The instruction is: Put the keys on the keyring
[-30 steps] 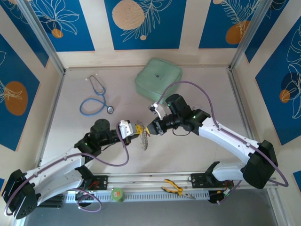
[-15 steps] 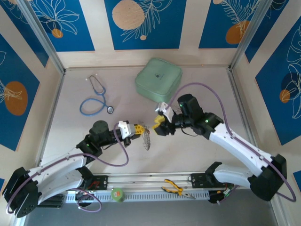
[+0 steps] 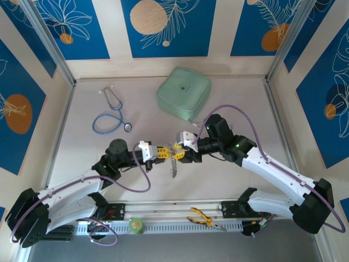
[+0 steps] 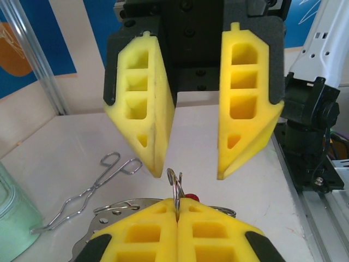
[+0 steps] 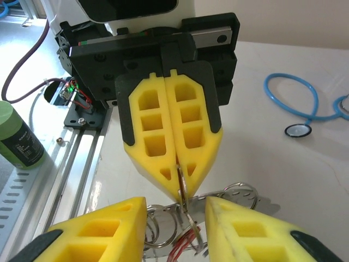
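Pale table [image 3: 245, 98], left claw [image 3: 165, 152] pinching keyring [image 4: 175, 184], right claw [image 3: 181, 155] parted opposite

Stethoscope [image 3: 112, 117], blue tubing: on table [image 3: 240, 98], beyond left pincer [image 3: 161, 152] and to its left, well apart.
Case [image 3: 184, 91], pale green, square: beyond right pincer [image 3: 182, 155].
Pliers [image 3: 203, 219], yellow handles: near rail [image 3: 163, 225], nearer than right pincer.
Bottle [image 3: 136, 224], green cap: same rail, nearer than left pincer.
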